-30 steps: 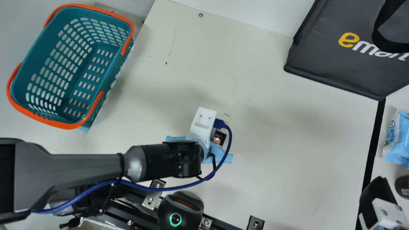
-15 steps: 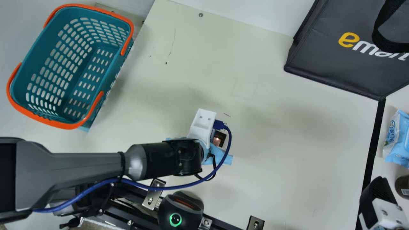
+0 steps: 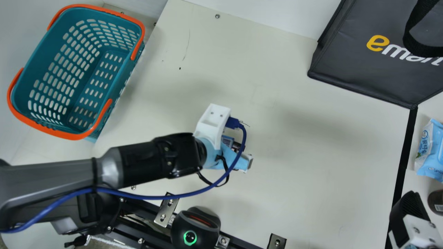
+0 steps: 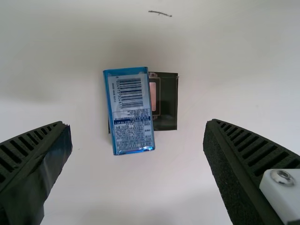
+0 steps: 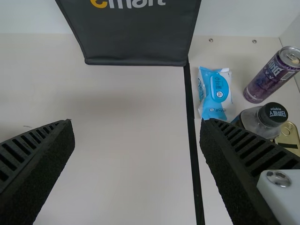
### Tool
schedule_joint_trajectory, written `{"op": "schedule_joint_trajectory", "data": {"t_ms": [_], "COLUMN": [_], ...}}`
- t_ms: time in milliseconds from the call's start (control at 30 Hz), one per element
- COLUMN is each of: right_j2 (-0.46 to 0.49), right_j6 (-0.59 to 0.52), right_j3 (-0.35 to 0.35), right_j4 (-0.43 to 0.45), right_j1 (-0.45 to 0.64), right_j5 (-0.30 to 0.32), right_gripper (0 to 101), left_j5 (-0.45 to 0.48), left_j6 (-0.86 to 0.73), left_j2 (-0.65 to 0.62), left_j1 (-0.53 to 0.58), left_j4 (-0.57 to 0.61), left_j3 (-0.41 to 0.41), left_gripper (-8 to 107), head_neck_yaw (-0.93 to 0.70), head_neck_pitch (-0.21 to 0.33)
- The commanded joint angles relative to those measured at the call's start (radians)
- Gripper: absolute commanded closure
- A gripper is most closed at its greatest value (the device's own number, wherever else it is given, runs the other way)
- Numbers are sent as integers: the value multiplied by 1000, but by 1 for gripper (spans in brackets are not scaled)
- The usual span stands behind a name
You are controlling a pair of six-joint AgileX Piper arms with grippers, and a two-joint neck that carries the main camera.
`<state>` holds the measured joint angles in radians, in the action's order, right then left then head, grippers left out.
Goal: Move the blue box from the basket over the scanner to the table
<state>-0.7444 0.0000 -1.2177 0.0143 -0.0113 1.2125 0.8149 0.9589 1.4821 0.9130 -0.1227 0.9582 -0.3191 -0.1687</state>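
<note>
In the main view my left gripper (image 3: 211,152) hangs over the middle of the table, one fingertip hidden; the blue box (image 3: 227,141) peeks out beside its white bracket. Seen from the left wrist, the left gripper (image 4: 138,136) is open, the blue box (image 4: 131,112) between and beyond its fingers, touched by neither. Barcode side up, the box partly covers a dark square with a pinkish window (image 4: 166,101), possibly the scanner. My right gripper (image 3: 408,209) is at the main view's lower right; in its wrist view the right gripper (image 5: 136,133) stands open and holds nothing.
A teal basket (image 3: 119,81) with orange handles stands at the upper left, a dark bag (image 3: 349,65) at the upper right. Blue wipes (image 3: 431,150) lie by the right edge, near a can (image 5: 272,75) and a bottle (image 5: 262,123). A green-ringed black device (image 3: 195,226) sits at the front.
In the main view my left arm has shifted up and to the left, and its wrist has tilted, uncovering a fingertip at the right. The right gripper has stayed put.
</note>
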Motion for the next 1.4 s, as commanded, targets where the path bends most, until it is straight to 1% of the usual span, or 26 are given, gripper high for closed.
{"op": "schedule_joint_trajectory", "data": {"t_ms": [0, 233, 567, 767, 967, 1000, 1067, 1133, 1367], "right_j2": [0, 0, 0, 0, 0, 0, 0, 0, 0], "right_j6": [0, 0, 0, 0, 0, 0, 0, 0, 0], "right_j3": [0, 0, 0, 0, 0, 0, 0, 0, 0], "right_j4": [0, 0, 0, 0, 0, 0, 0, 0, 0], "right_j1": [0, 0, 0, 0, 0, 0, 0, 0, 0], "right_j5": [0, 0, 0, 0, 0, 0, 0, 0, 0], "right_gripper": [6, 6, 6, 6, 6, 6, 6, 6, 6], "left_j5": [27, 144, 274, 314, 315, 319, 315, 316, 318], "left_j6": [-125, -344, -555, -657, -715, -711, -715, -715, -715], "left_j2": [-36, -127, -254, -322, -372, -368, -372, -372, -372], "left_j1": [-34, -148, -359, -506, -668, -598, -644, -666, -668], "left_j4": [42, 134, 194, 211, 219, 218, 218, 216, 216], "left_j3": [9, 49, 88, 119, 157, 151, 156, 156, 156], "left_gripper": [9, 9, 9, 9, 9, 9, 9, 9, 9], "head_neck_yaw": [-2, -2, -2, -2, -2, -2, -2, 44, 207], "head_neck_pitch": [30, 30, 30, 30, 30, 30, 30, 30, 30]}}
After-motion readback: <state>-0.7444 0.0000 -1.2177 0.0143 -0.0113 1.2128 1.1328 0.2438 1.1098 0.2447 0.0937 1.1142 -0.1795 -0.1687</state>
